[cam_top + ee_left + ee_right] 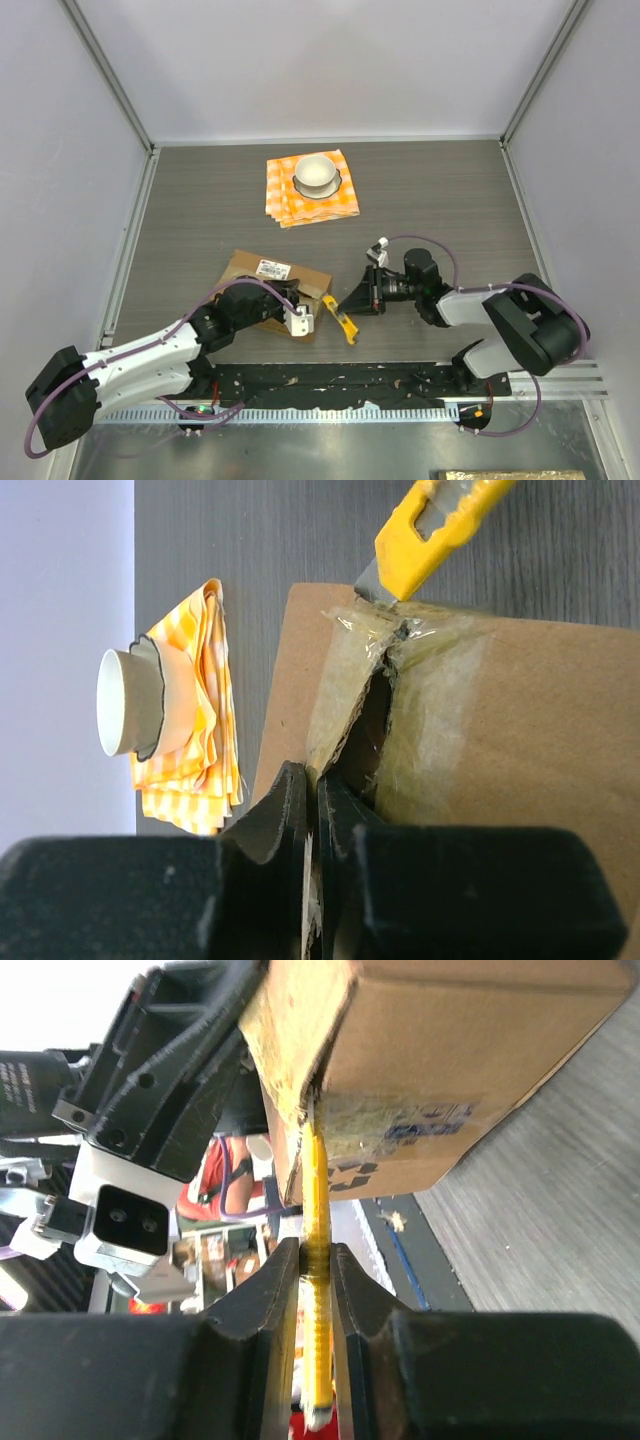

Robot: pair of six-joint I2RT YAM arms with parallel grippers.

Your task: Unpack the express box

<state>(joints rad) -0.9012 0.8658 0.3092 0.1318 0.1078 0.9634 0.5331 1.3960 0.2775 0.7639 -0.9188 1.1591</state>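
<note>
The left pincer (312,780) nips shut on a flap of the express box (540,740) (tape split), while the right pincer (315,1260), at frame bottom, clamps a yellow knife (316,1190).

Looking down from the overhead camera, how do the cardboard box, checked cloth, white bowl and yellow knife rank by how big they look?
1. Cardboard box and checked cloth: too alike to rank, and a robot arm hides part of the box.
2. White bowl.
3. Yellow knife, long but thin.
</note>
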